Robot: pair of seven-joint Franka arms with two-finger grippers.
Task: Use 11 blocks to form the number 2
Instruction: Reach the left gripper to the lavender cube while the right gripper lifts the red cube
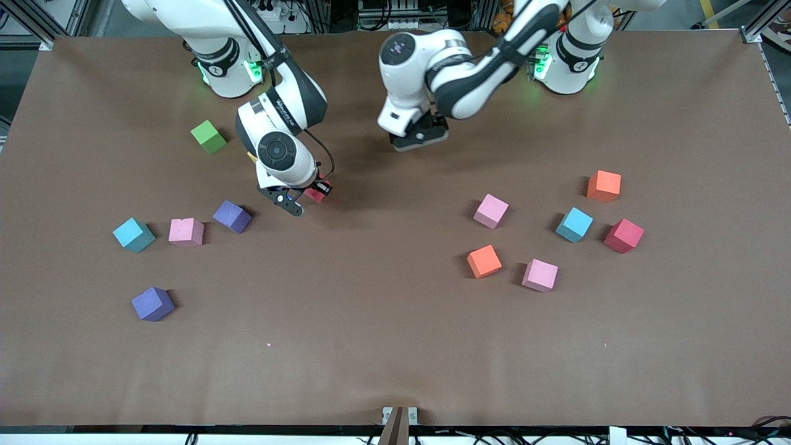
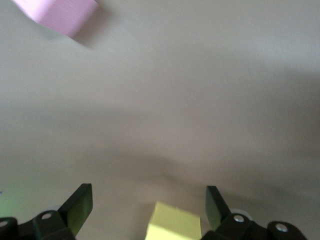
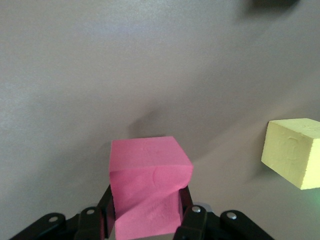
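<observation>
The right gripper is clamped on a red block, squeezed between its fingers just above the brown table, near the middle and toward the robots' bases. The left gripper stands wide open with a yellow block lying loose below its fingers — nothing touches it. In the right wrist view another yellow block sits beside the red one, well apart from it.

Toward the right arm's end lie a green cube, a purple block, a pink block, a light blue block and, nearest the front camera, another purple block. Toward the left arm's end sit an orange block, a pink one, a light blue one, a red one, another orange and another pink.

The middle of the table and the whole wide strip along its front edge lie open — ample room for moving. No readable writing shows on any block.
</observation>
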